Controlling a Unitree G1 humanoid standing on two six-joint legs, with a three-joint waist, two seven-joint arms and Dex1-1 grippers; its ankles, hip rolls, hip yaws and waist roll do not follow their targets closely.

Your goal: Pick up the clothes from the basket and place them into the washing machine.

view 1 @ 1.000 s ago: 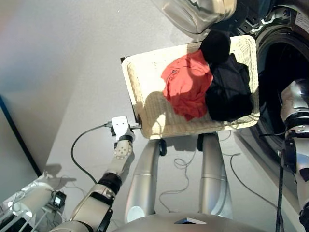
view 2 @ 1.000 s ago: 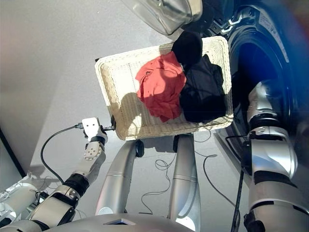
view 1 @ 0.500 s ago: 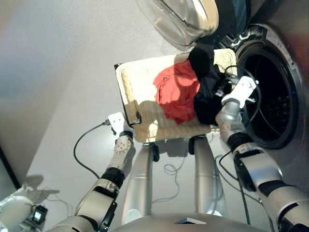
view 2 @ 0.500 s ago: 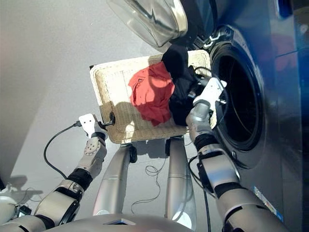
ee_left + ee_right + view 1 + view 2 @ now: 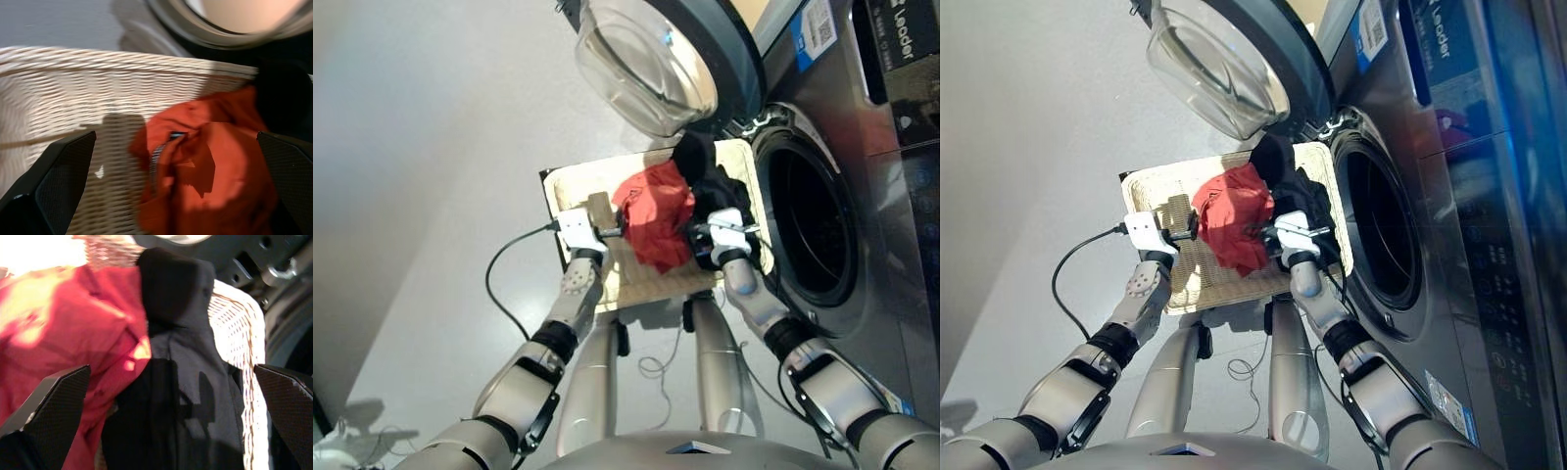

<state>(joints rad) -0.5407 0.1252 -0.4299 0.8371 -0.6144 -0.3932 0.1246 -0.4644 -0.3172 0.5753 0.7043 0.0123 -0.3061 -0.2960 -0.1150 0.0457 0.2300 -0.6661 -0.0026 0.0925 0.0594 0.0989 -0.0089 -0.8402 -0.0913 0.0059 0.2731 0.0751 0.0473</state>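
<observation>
Both grippers hang over the wicker basket (image 5: 570,191), which sits on the floor just in front of the washing machine (image 5: 842,186), whose porthole door (image 5: 651,64) is swung open above it. All the clothes in view are in the basket: an orange-red garment (image 5: 654,217) in the middle and a dark, near-black garment (image 5: 181,382) heaped against it on the drum side. The left gripper (image 5: 166,161) has its fingers spread wide and empty, aimed at the orange-red garment. The right gripper (image 5: 166,401) is likewise spread and empty, over the seam where red meets dark. The risk, as I judge it, is that the right gripper closes on both fabrics at once, dragging a tangled pair that snags on the basket rim or drops short of the drum (image 5: 813,230). The left could pinch wicker instead of cloth
</observation>
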